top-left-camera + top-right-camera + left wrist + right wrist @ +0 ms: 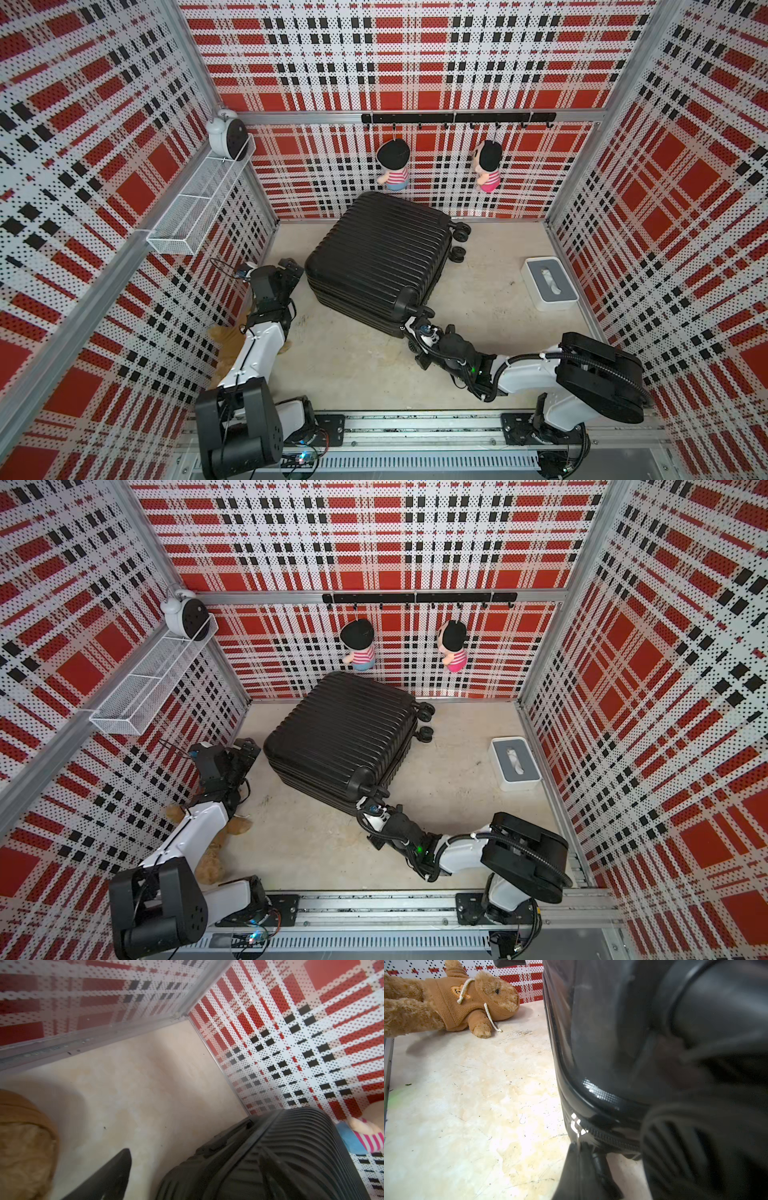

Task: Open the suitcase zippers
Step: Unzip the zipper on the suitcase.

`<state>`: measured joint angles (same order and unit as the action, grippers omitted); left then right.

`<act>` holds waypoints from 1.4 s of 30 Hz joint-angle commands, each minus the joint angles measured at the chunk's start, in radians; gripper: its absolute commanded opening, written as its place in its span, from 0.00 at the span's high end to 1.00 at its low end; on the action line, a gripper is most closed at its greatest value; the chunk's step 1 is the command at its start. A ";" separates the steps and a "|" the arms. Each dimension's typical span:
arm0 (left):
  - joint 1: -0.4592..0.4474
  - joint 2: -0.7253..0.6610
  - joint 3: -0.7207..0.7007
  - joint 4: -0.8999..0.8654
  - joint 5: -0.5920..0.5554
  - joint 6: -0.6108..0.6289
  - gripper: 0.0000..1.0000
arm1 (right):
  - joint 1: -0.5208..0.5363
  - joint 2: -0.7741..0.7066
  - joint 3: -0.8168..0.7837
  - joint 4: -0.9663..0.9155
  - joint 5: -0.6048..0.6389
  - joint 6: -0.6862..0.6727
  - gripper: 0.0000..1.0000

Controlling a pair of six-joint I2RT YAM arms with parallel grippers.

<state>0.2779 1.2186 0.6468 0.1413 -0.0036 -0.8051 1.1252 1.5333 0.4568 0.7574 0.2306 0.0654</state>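
Right jaws pressed together at the zippers [612, 1139] on the suitcase [380, 253] corner; left jaws spread beside it.

Cream, scuffed worktop [353, 365] carries three things: a big black ribbed hard-shell suitcase [374, 257] lying flat mid-surface, a white-grey tissue box [550, 282] well apart, and a brown plush teddy bear [452, 1001] sprawled near the side wall.

Left gripper [292, 266] spread, right gripper [580, 1148] closed.
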 commanded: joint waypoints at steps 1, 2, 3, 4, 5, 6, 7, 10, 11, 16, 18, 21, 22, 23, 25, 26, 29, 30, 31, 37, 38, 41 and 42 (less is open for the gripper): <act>0.045 0.082 0.017 0.009 0.077 0.000 0.14 | 0.028 -0.019 0.044 -0.056 -0.031 0.017 1.00; 0.054 0.111 0.016 0.027 0.092 -0.004 0.16 | 0.031 -0.028 0.045 -0.063 -0.031 0.023 1.00; 0.056 0.142 0.017 0.045 0.109 -0.009 0.17 | 0.034 -0.038 0.045 -0.073 -0.031 0.029 1.00; 0.052 0.173 0.025 0.057 0.122 -0.011 0.18 | 0.036 -0.047 0.048 -0.085 -0.031 0.039 1.00; 0.043 0.195 0.033 0.064 0.128 -0.010 0.19 | 0.037 -0.054 0.050 -0.098 -0.031 0.045 1.00; 0.031 0.221 0.045 0.068 0.131 -0.004 0.19 | 0.038 -0.059 0.052 -0.111 -0.009 0.051 1.00; 0.018 0.243 0.056 0.071 0.131 0.000 0.19 | 0.040 -0.062 0.054 -0.123 -0.003 0.056 1.00; -0.016 0.337 0.093 0.088 0.146 0.013 0.19 | 0.044 -0.066 0.058 -0.148 0.006 0.068 1.00; -0.026 0.372 0.111 0.088 0.158 0.019 0.20 | 0.045 -0.065 0.061 -0.163 0.011 0.074 1.00; -0.102 0.448 0.160 0.068 0.205 0.056 0.22 | 0.051 -0.082 0.069 -0.241 0.046 0.122 1.00; -0.155 0.427 0.146 0.052 0.183 0.069 0.22 | 0.055 -0.101 0.075 -0.293 0.066 0.150 1.00; -0.243 0.368 0.087 0.050 0.152 0.063 0.22 | 0.063 -0.136 0.079 -0.373 0.104 0.187 1.00; -0.272 0.347 0.068 0.049 0.139 0.061 0.22 | 0.065 -0.148 0.079 -0.399 0.116 0.200 1.00; -0.305 0.323 0.048 0.042 0.122 0.058 0.23 | 0.069 -0.162 0.076 -0.422 0.129 0.212 1.00; -0.362 0.276 0.010 0.028 0.090 0.049 0.22 | 0.073 -0.193 0.064 -0.465 0.155 0.239 1.00; -0.391 0.246 -0.012 0.025 0.072 0.041 0.22 | 0.074 -0.214 0.056 -0.485 0.165 0.252 1.00; -0.468 0.174 -0.061 0.018 0.031 0.012 0.23 | 0.077 -0.292 0.019 -0.530 0.187 0.285 1.00; -0.497 0.159 -0.072 0.014 0.019 0.001 0.23 | 0.077 -0.317 0.007 -0.539 0.189 0.296 1.00; -0.545 0.142 -0.080 0.014 0.006 -0.009 0.23 | 0.077 -0.344 -0.007 -0.544 0.185 0.305 1.00; -0.764 0.136 -0.099 0.006 -0.089 -0.079 0.23 | 0.077 -0.360 -0.015 -0.549 0.206 0.310 1.00; -0.798 0.139 -0.101 0.008 -0.100 -0.096 0.23 | 0.077 -0.346 -0.010 -0.540 0.202 0.306 1.00; -0.899 0.142 -0.102 -0.005 -0.138 -0.130 0.23 | 0.077 -0.288 0.016 -0.502 0.160 0.297 1.00; -0.928 0.134 -0.107 -0.011 -0.152 -0.140 0.23 | 0.079 -0.271 0.026 -0.492 0.149 0.294 1.00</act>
<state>-0.5190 1.3399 0.5579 0.1776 -0.2619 -0.9360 1.1770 1.2224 0.4431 0.1997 0.4942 0.3645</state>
